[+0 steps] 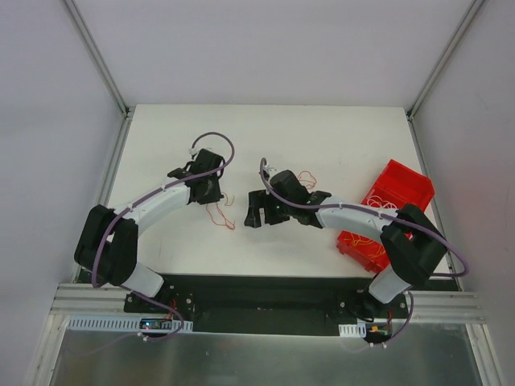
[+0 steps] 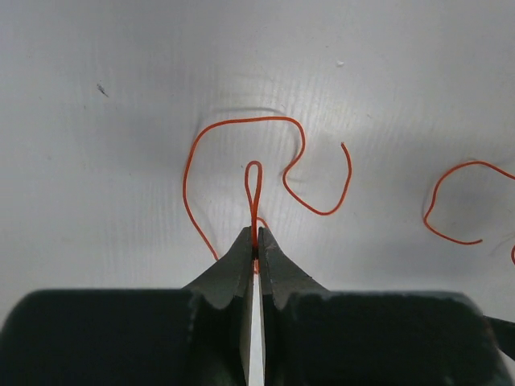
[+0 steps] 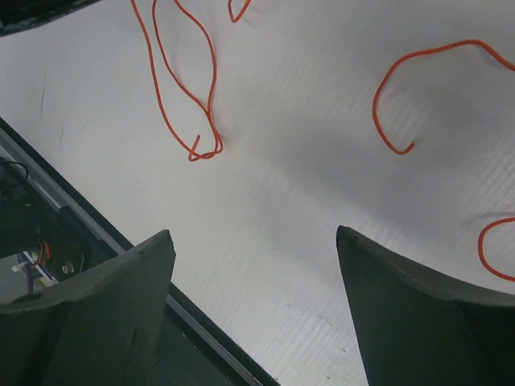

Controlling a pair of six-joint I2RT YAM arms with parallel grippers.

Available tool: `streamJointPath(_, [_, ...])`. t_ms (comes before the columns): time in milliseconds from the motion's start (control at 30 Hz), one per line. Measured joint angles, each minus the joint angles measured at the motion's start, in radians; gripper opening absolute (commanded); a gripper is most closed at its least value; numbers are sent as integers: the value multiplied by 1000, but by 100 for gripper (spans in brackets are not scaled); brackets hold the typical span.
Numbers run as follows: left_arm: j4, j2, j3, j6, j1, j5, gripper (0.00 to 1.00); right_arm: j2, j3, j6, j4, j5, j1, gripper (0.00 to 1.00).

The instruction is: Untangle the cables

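You have no text, label, brand, number or sign that can be read in any of the three views.

The top external view looks steeply down from above and behind the arm bases and takes in the whole white counter. The left wrist view sits very close, facing forward and down past the left fingers. The right wrist view, also near, looks down between the right fingers toward the counter's near edge. All three share the red-orange cables at mid-counter.
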Motion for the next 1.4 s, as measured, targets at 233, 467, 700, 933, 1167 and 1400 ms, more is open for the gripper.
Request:
streamJointPath(233, [60, 16, -23, 16, 50, 111, 69, 69, 52, 11, 18, -55, -7, 84])
streamJointPath(467, [48, -250, -97, 14, 57, 167, 93, 168, 139, -1, 51, -94, -17, 91])
streamJointPath(700, [-31, -603, -85, 41, 89, 170, 94, 299, 333, -95, -55, -32, -4, 100])
streamJointPath(933, [-84, -782, -14, 69, 89, 192, 94, 524, 672, -151, -262, 75, 34, 96])
streamJointPath(1167, [-114, -805, 1, 92, 89, 226, 94, 644, 813, -174, -404, 148, 124, 96])
streamJointPath(1400, [-147, -854, 0, 100, 89, 233, 93, 810, 1157, -175, -662, 336, 212, 92])
